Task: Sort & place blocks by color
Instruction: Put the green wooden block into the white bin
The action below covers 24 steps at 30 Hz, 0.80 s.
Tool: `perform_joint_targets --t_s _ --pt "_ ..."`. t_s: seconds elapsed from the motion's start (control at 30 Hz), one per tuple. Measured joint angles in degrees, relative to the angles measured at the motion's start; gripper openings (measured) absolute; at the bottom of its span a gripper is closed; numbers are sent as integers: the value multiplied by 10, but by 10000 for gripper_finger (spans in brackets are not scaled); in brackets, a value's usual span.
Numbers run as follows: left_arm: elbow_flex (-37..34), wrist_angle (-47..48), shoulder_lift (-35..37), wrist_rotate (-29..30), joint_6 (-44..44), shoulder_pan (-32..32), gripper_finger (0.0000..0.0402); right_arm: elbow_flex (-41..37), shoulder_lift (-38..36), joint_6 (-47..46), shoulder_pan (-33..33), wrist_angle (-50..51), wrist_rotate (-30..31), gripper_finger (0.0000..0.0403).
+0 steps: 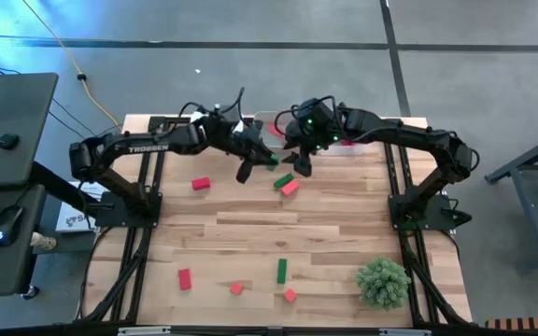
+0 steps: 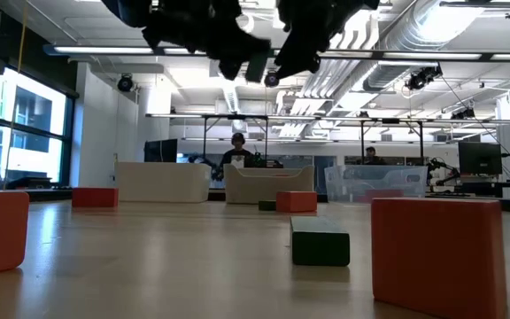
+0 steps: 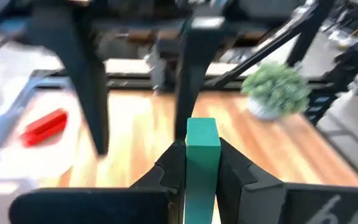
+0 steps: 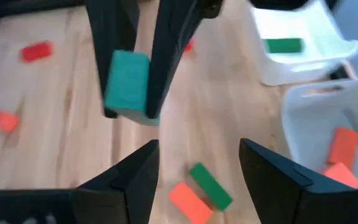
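My left gripper (image 1: 255, 164) hovers above the table's far middle, shut on a green block (image 3: 202, 148), which also shows as the green block (image 4: 127, 87) in the right wrist view. My right gripper (image 4: 197, 177) is open, close to the right of it (image 1: 299, 164), holding nothing. Below them a green bar (image 1: 283, 180) and a salmon block (image 1: 290, 189) lie flat side by side. A red block (image 1: 200, 184) lies farther left. Several more blocks lie near the near edge: red (image 1: 184, 278), salmon (image 1: 236, 288), green (image 1: 282, 271), salmon (image 1: 290, 295). My left gripper pinches the green block between its two fingers (image 3: 169, 165), which lie on its two long side faces (image 3: 194, 163). The block's free end (image 3: 202, 127) sticks out past the fingertips. It is lifted clear of the table, well above the wood.
Three trays stand along the far edge: a white one (image 4: 303, 62) holding a green block (image 4: 284, 45), a clear one (image 4: 319, 118) with salmon blocks (image 4: 340, 149), and one with a red block (image 3: 42, 127). A bushy green plant ball (image 1: 383, 283) sits at the near right corner.
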<state>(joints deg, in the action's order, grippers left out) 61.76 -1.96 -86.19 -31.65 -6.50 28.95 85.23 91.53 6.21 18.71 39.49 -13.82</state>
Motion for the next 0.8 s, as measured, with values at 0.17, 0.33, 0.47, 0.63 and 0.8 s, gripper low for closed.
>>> perform_joint_targets --t_s 0.17,0.33,0.47,0.63,0.8 --pt "0 50 0 5 -45 42 32 0 0 -43 12 -11 33 209" --pt "0 106 0 52 -88 89 32 0 0 -64 13 -12 73 209" --pt "0 150 0 116 -134 123 32 0 0 -65 13 -12 79 209" --pt "0 185 0 196 -177 164 32 0 0 -94 13 -12 88 209" --pt "0 204 -1 242 -212 205 32 0 0 -118 13 -12 118 209"
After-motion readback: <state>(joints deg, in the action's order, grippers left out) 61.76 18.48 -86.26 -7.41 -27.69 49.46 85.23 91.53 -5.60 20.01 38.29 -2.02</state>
